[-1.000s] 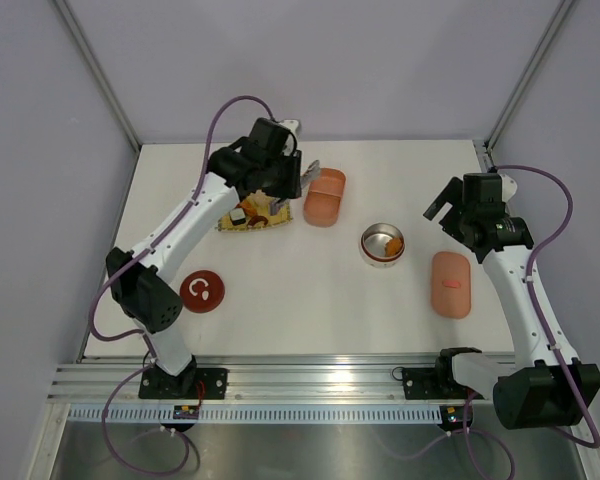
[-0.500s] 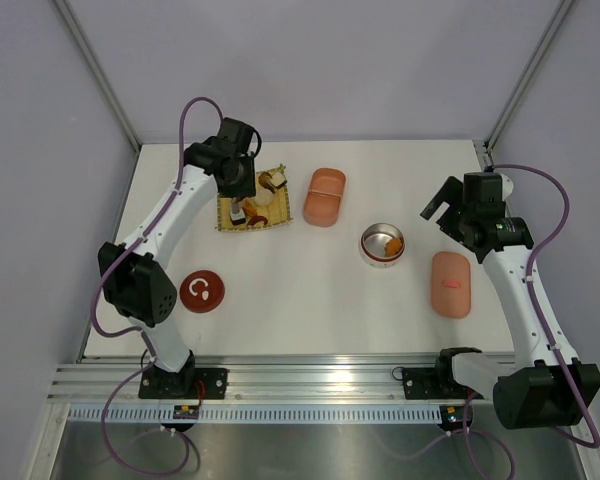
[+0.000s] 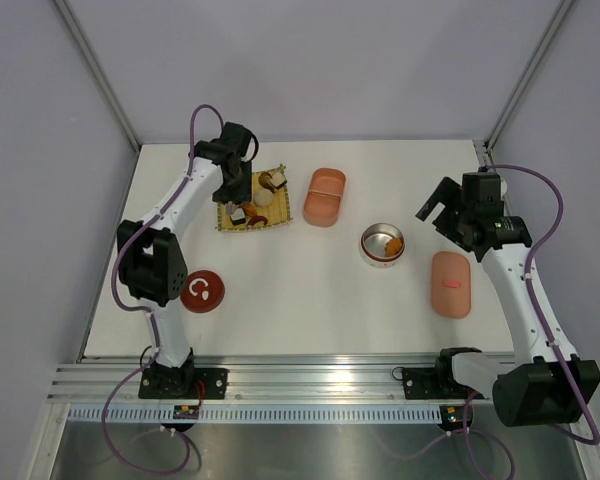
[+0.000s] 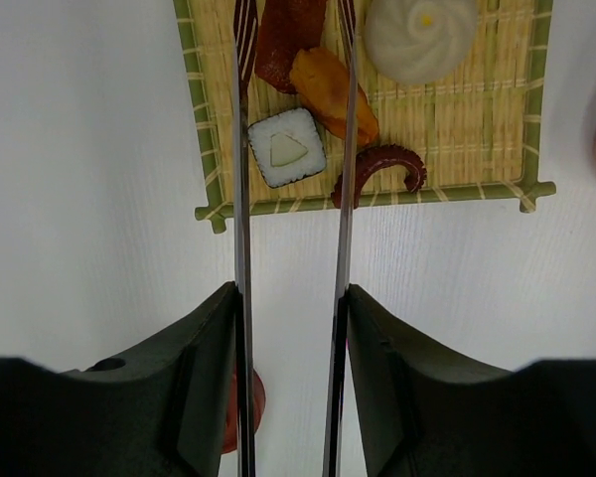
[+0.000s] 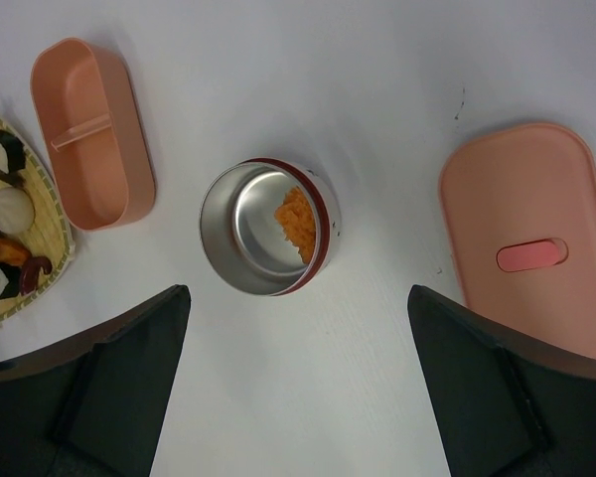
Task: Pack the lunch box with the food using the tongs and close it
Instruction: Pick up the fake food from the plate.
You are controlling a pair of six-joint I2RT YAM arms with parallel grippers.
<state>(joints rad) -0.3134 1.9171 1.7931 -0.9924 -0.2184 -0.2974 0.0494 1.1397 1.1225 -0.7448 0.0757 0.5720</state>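
Note:
The tongs (image 4: 241, 199) are gripped between my left gripper's (image 4: 291, 298) fingers, their two slim arms spread apart and reaching over the yellow woven mat (image 4: 457, 119). Between the arms lie food pieces: a white-and-dark sushi roll (image 4: 287, 148), an orange lump (image 4: 330, 91) and a reddish-brown piece (image 4: 283, 40). A white bun (image 4: 419, 35) and a curled tentacle (image 4: 382, 171) lie just right of them. The pink lunch box (image 3: 324, 196) stands open and empty beside the mat. Its lid (image 3: 451, 284) lies at the right. My right gripper (image 5: 298, 338) hangs open above the table.
A round metal bowl (image 3: 382, 243) with an orange lump inside stands between the lunch box and the lid. A red round lid (image 3: 201, 290) lies near the left arm. The mat (image 3: 252, 210) sits at the back left.
My left arm has swung left, away from the lunch box, and now sits over the mat. The tongs' arms have spread wider. The right arm has barely moved.

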